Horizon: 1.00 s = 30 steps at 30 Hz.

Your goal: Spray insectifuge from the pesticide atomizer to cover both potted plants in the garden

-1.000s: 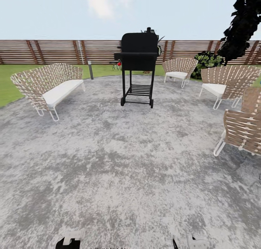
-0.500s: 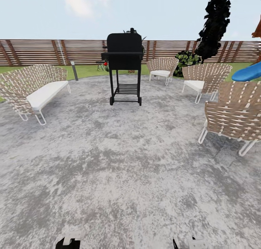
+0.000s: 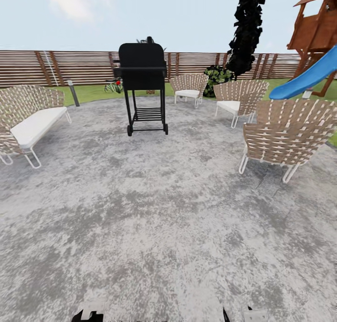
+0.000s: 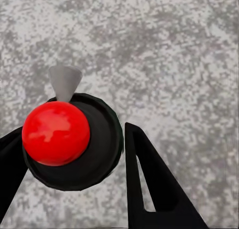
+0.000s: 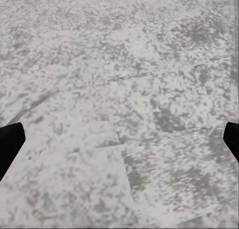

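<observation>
1. My left gripper (image 4: 74, 154) has its jaws clamped on the pesticide atomizer (image 4: 69, 134): red cap, dark round body, whitish nozzle, over the grey mottled paving (image 4: 174, 54)
2. My right gripper (image 5: 119, 139) hangs with jaws spread wide above the same paving
3. Ahead stand a black grill (image 3: 142, 74), wicker chairs (image 3: 285, 137), a slatted fence (image 3: 84, 67) and a blue slide (image 3: 306, 76)

Black grill (image 3: 142, 74) on mottled grey patio (image 3: 154, 209), woven chairs (image 3: 281, 137) around, blue slide (image 3: 306, 76) beyond.
</observation>
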Motion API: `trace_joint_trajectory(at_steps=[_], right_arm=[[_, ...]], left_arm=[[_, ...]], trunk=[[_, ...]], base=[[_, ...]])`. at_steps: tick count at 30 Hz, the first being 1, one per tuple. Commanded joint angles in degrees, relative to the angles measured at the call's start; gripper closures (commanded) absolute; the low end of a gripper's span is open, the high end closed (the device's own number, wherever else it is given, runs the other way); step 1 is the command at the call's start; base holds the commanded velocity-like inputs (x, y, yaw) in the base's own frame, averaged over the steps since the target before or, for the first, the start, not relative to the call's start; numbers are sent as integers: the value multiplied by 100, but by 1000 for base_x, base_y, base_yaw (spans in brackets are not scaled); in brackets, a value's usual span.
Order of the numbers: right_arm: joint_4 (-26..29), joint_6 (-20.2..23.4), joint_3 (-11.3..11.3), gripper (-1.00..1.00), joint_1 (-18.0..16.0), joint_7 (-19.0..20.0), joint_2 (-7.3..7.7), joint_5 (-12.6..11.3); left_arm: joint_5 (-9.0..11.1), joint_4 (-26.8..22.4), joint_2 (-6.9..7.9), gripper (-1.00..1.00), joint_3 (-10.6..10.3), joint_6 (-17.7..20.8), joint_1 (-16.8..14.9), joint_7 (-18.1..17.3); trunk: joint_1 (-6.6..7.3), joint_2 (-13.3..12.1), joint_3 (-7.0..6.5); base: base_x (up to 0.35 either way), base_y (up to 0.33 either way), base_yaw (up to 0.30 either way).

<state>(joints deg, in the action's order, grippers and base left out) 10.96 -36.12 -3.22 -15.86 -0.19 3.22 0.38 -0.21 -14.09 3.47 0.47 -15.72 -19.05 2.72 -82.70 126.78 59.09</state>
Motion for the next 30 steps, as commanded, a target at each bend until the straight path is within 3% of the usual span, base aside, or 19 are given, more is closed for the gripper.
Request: trace_joint_trajectory(at_steps=[1,30], right_arm=[[-6,-18,-30,-100,-4,-8,3,-3],[-6,-18,-30,-100,-4,-8,3,-3]], left_arm=[[-4,7,-2,100,3,-18,-2,10],[1,12,2,100,3,-18,-1,10]], trunk=[[3,2,4],[3,2,4]], base=[[-183,249,-267],[-211,247,-267]])
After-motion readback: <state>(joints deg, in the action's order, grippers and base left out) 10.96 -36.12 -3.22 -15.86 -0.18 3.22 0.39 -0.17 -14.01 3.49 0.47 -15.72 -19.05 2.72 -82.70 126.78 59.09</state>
